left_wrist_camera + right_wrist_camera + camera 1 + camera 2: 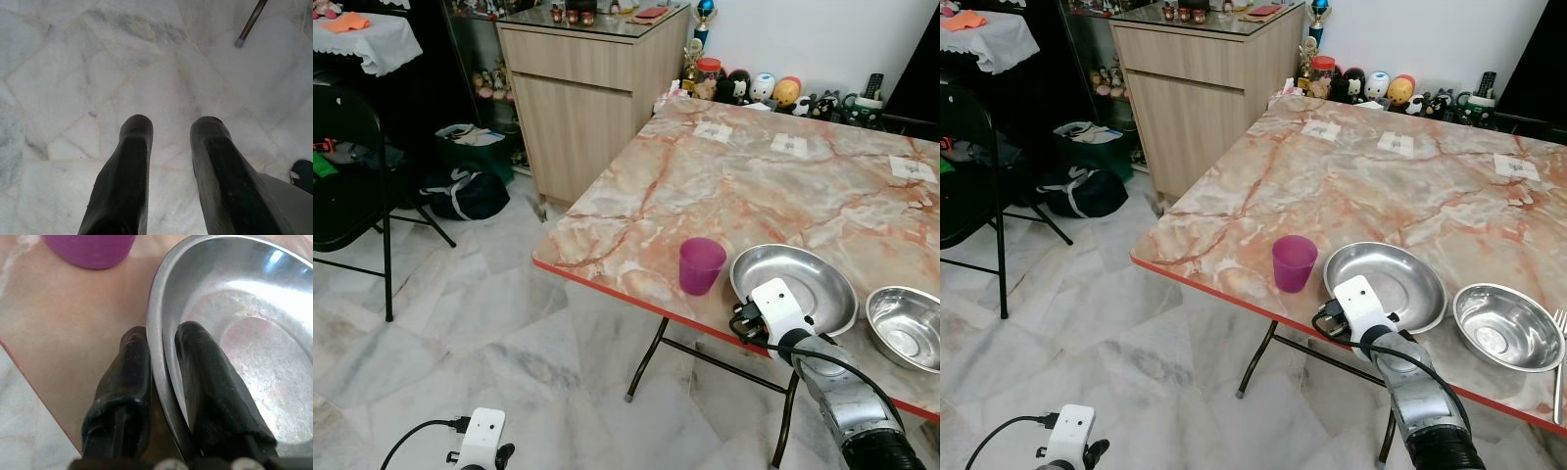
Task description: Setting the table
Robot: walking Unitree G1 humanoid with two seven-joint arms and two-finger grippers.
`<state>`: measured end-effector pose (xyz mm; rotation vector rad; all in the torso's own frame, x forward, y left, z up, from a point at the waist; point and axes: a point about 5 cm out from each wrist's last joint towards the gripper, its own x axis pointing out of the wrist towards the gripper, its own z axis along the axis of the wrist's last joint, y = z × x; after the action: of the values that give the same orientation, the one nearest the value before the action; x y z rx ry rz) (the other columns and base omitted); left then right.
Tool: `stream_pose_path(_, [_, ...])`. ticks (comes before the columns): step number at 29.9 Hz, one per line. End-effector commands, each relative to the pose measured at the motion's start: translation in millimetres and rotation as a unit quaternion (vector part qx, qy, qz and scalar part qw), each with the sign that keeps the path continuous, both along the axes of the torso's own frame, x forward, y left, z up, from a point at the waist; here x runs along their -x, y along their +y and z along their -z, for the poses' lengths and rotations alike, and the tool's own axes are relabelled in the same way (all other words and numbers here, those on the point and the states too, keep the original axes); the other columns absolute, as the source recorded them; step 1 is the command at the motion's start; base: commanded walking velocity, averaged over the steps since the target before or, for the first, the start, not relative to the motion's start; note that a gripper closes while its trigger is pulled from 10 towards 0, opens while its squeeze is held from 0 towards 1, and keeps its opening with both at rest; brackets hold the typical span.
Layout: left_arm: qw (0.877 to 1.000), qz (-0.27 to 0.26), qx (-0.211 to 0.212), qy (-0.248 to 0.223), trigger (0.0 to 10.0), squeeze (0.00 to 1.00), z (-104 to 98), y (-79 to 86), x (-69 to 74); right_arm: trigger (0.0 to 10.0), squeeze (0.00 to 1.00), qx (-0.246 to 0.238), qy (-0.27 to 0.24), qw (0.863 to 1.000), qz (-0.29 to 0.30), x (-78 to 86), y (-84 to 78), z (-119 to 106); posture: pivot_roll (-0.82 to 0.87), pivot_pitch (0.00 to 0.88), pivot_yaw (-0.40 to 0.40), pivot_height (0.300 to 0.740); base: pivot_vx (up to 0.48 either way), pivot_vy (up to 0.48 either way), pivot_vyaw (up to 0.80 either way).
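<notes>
Steel plate's rim between my right gripper's open fingers; cup [702, 265] and bowl [907, 326] set, fork [1558, 362] unplaced, left gripper [171, 132] open, idle.

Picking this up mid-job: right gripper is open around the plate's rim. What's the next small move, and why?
Probably grip the steel plate, lift it slightly and carry it inward. The right gripper's open fingers straddle its rim, one finger inside and one outside; it sits near the table edge, close beside the purple cup.

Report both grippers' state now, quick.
Left gripper: open, holding nothing, hanging over the floor.
Right gripper: open around the rim of the steel plate at the table's near edge.
</notes>
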<state>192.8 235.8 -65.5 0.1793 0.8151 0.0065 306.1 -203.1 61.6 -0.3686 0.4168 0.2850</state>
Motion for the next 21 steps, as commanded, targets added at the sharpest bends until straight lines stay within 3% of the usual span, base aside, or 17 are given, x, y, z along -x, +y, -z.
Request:
stream_pose_path(1, [1.000,-0.003,-0.005,0.001,10.0,0.00,-1,4.0,0.8,0.0,0.00,-0.003,0.001,1.000,-0.001,-0.5,2.5,0,0.08,0.000,-0.002,0.740,0.000,0.000,0.00])
stream_pose_path(15, [1.000,-0.001,-0.005,0.002,10.0,0.00,1,1.4,2.0,0.0,0.00,-0.015,-0.040,0.999,0.005,-2.0,4.6,-8,0.08,0.000,-0.008,0.740,0.000,0.000,0.00])
stream_pose_path(21, [1.000,-0.003,-0.004,0.002,10.0,0.00,1,0.6,2.9,0.0,0.00,0.007,-0.112,0.992,0.053,-7.7,-3.7,-22,0.09,0.000,-0.016,0.740,0.000,0.000,0.00])
